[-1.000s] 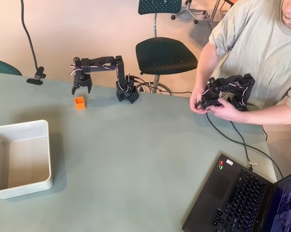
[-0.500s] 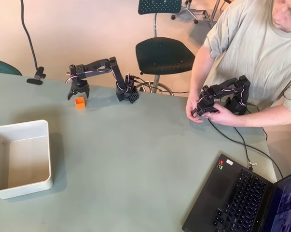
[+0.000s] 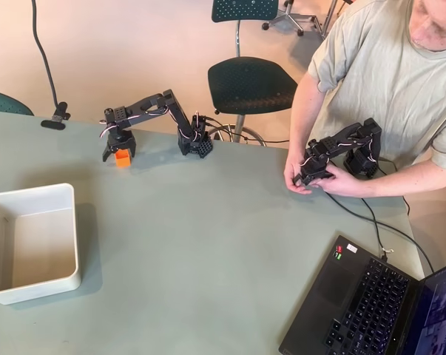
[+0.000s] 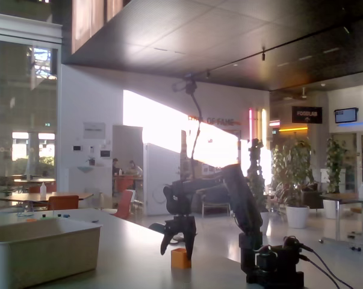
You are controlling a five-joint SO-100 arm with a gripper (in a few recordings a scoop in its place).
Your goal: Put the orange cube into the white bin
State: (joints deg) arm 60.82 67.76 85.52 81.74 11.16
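Note:
The orange cube rests on the grey-green table near its far edge, left of the arm's base. My black gripper hangs directly over the cube, open, with a finger on either side of its top. From the side in the fixed view, the gripper stands spread just above the cube, and whether the fingers touch it I cannot tell. The white bin lies empty at the table's left front, well apart from the cube. Its wall shows at lower left in the fixed view.
An open laptop sits at the table's front right corner, with a cable running across the table towards it. A person sits behind the table on the right. A dark chair stands behind the arm.
The gripper has swung left and dropped from above the cube's far side to straddle it. The cube has stayed in place.

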